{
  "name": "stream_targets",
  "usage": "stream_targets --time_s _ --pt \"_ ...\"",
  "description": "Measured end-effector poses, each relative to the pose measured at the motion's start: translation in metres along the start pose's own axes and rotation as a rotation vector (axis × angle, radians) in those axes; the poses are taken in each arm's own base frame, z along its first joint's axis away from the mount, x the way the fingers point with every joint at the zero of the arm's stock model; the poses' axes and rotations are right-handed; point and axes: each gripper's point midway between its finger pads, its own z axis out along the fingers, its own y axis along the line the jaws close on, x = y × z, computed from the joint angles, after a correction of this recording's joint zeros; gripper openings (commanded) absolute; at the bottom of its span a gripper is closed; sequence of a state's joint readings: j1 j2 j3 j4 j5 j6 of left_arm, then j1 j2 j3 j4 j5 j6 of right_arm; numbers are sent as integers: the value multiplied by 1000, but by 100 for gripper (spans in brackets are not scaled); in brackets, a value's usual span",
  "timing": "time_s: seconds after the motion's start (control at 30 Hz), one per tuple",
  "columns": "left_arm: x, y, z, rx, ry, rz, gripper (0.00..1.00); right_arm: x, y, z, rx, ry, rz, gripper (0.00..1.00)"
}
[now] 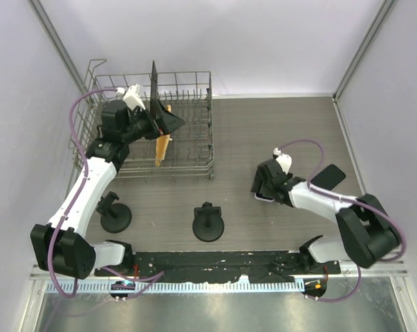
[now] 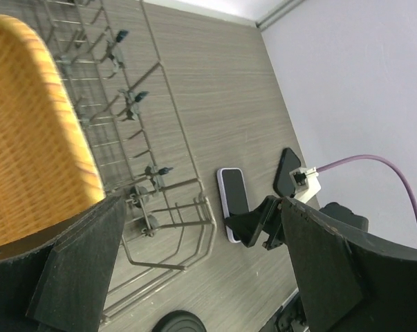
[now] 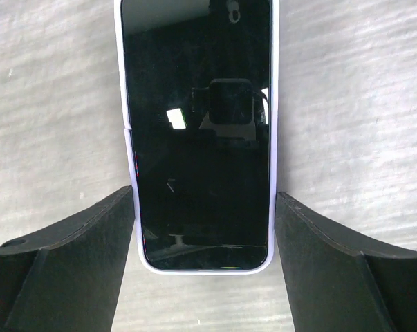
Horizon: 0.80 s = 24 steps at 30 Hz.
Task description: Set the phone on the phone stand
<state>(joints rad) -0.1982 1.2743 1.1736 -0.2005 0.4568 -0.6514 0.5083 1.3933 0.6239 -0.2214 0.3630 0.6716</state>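
Note:
The phone (image 3: 201, 131), dark screen up in a pale lilac case, lies flat on the wood-grain table. My right gripper (image 3: 203, 207) straddles its near end, with both fingers pressed against the long edges. From above only a pale sliver of the phone (image 1: 262, 198) shows under the right gripper (image 1: 265, 185). A black phone stand (image 1: 208, 223) with a round base stands near the front middle, and a second one like it (image 1: 115, 216) at the front left. My left gripper (image 1: 165, 122) hangs open over the dish rack, holding nothing.
A wire dish rack (image 1: 194, 149) fills the back left, with an orange-yellow woven piece (image 2: 28, 138) standing in it beside my left fingers. A flat black rounded rectangle lies just right of the right gripper. Walls close in on both sides.

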Motion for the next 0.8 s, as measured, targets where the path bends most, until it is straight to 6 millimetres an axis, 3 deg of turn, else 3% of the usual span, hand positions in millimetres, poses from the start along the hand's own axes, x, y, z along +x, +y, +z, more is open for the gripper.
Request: stream_targets --time_s 0.23,0.33,0.5,0.63,0.8 --pt "12 -20 1 32 34 58 100 26 -3 -25 -104 -23 -8 14" --pt "19 -22 0 22 57 79 100 29 -5 -28 -99 -8 -16 1" --pt "22 -30 0 46 73 84 100 31 -5 -29 -99 2 -19 1" --pt "31 -40 2 74 100 100 95 30 4 -30 -152 3 -1 1" --pt "58 -52 21 145 220 56 93 24 34 -36 -306 -24 100 1"
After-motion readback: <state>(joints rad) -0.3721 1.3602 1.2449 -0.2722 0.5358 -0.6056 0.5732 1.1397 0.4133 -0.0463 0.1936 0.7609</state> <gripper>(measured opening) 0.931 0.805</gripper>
